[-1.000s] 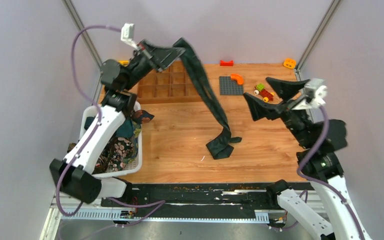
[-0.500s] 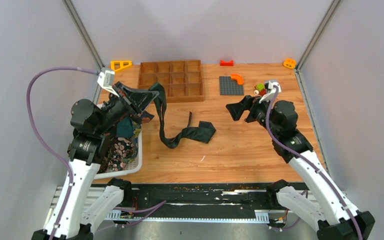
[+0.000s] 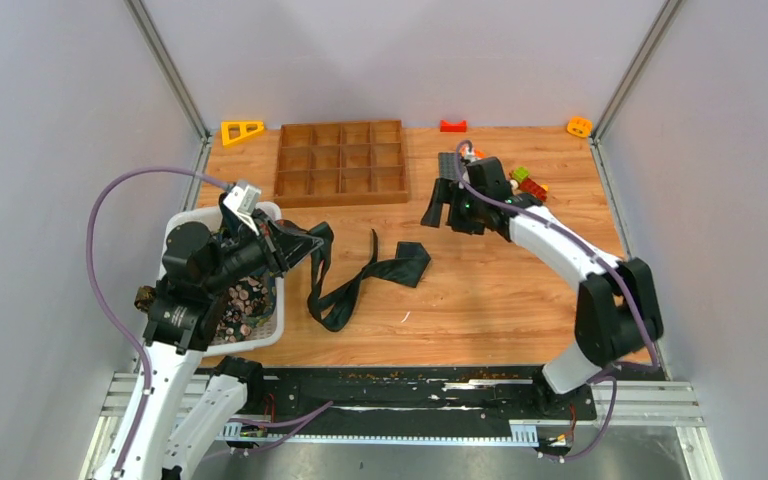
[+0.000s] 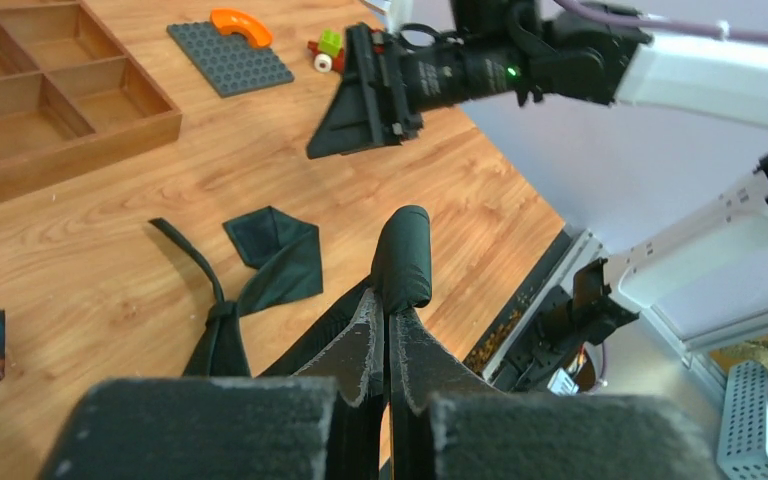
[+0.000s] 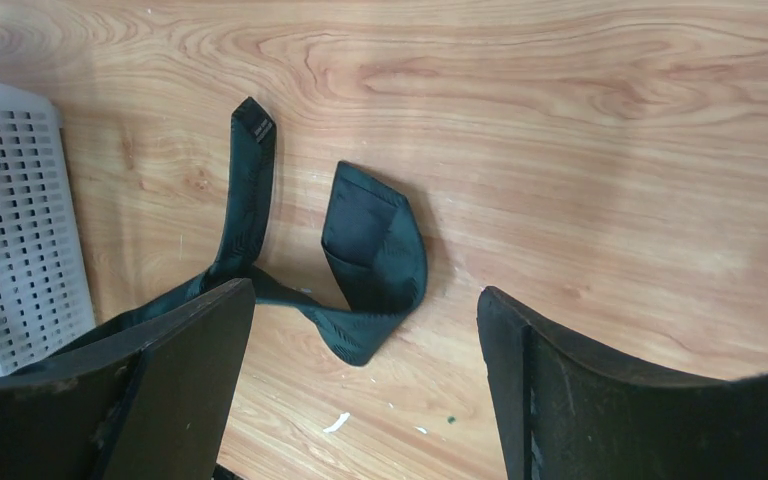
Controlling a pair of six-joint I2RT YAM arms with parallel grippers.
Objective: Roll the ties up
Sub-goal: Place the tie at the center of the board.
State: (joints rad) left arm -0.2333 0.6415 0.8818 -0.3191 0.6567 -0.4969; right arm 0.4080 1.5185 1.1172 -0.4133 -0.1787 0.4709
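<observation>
Leftmost, white basket [image 3: 272, 212] near the table's edge, with brown patterned ties [image 3: 245, 300] heaped inside. Just right of it, left gripper [image 3: 307, 245], fingers pinched tight on a fold of the dark green tie [image 3: 360, 280], held clear of the wood. Below, draped down onto the wooden table [image 3: 480, 300], looped and crumpled, wide end flat near the centre. Behind, wooden compartment tray [image 3: 340, 160]. Further right, right gripper [image 3: 449, 217], fingers spread wide, grasping nothing, hovering just beside the tie's wide end. Beyond it, toy bricks [image 3: 525, 182] near the far edge.
</observation>
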